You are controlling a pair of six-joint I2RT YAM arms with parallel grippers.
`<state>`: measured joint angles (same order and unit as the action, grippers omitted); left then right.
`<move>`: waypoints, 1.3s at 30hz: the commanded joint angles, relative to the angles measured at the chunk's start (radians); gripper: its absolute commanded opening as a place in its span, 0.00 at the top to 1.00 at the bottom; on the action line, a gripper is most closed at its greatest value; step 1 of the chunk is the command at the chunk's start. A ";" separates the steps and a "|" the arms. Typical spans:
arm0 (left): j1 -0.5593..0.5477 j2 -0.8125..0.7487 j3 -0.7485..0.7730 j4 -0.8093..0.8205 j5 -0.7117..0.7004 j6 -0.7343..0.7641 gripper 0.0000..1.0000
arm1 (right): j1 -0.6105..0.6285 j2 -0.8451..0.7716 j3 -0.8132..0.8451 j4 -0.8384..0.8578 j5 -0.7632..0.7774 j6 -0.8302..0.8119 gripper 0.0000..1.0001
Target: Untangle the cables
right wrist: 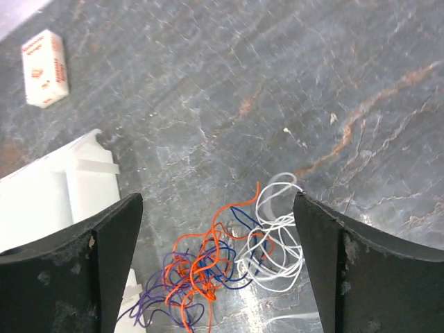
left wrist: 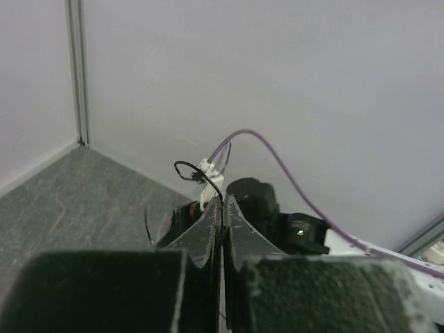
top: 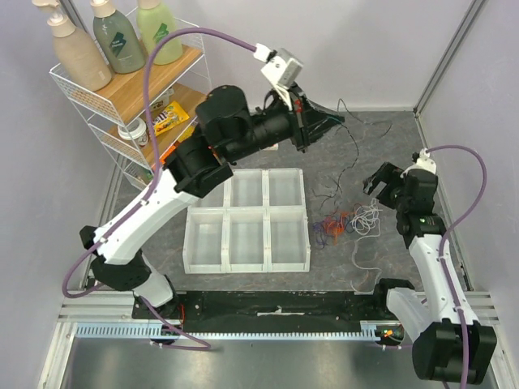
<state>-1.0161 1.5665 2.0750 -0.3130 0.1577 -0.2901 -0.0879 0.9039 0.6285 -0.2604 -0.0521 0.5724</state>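
Left gripper point(left wrist: 222, 205) pinches the black cable point(left wrist: 186, 165) upper-centre; right gripper point(right wrist: 216, 208) gapes over the coloured tangle point(right wrist: 222, 267), not yet separated.

Top view: you get bright, even, diffuse light from overhead, no hard shadows, only soft shade under arms on mat point(top: 397, 142). Straight lines lean at its edges. Your left wrist view is dimmer and greyish; left finger pads point(left wrist: 104, 291) in foreground are blurred, wall behind clearer. Right wrist view: pale sheen on mat below white cable point(right wrist: 277, 243); right fingers point(right wrist: 62, 277) dark, slightly soft; strands crisp.
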 commanded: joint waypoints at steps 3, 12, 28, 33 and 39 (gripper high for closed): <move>0.001 0.024 0.048 -0.038 -0.084 0.055 0.98 | 0.000 -0.036 0.045 -0.143 -0.146 -0.042 0.02; 0.002 -0.108 -0.281 -0.097 -0.224 0.109 0.98 | 0.017 0.052 -0.081 0.099 -0.508 -0.066 0.24; 0.070 -0.102 -0.474 -0.031 -0.366 0.117 0.98 | 0.062 0.325 -0.224 0.320 -0.373 0.030 0.57; 0.116 -0.095 -0.478 -0.015 -0.369 0.124 0.98 | 0.063 0.310 -0.217 0.314 -0.356 0.021 0.53; 0.152 -0.062 -0.490 -0.001 -0.386 0.144 0.99 | 0.063 0.288 -0.217 0.299 -0.347 0.009 0.52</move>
<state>-0.8822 1.4807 1.5890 -0.3710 -0.1955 -0.1986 -0.0269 1.2179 0.4061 0.0120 -0.4232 0.5941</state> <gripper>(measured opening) 0.025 0.475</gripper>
